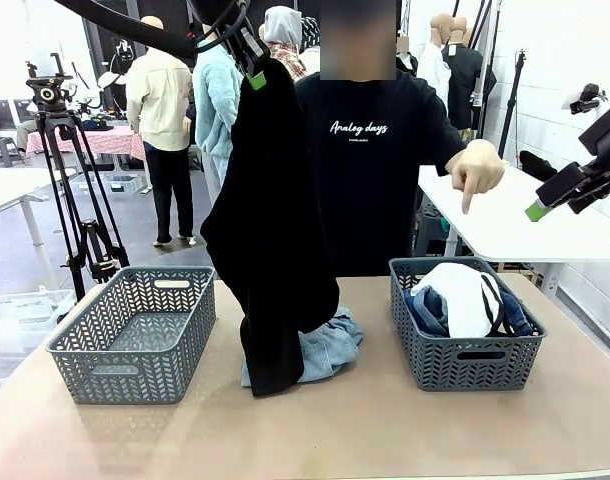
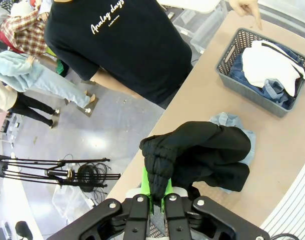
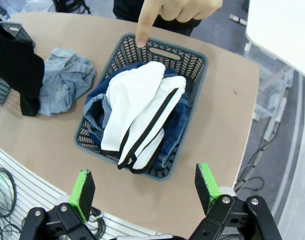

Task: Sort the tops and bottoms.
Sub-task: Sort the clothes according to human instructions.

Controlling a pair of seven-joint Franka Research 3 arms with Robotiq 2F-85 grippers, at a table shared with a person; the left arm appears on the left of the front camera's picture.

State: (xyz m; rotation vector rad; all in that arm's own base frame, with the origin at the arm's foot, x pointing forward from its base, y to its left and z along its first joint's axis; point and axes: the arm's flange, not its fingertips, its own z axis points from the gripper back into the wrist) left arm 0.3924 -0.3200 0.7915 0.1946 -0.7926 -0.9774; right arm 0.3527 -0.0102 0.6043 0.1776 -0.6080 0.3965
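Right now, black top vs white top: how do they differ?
The black top hangs from the shut left gripper, its hem reaching the pale jeans on the table; the white top lies in the right basket on dark denim. The black top is plain; the white top has black stripes. Both are soft tops.

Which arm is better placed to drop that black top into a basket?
Left: the left gripper is shut on the black top, lifted over the table. The right gripper is open and empty.
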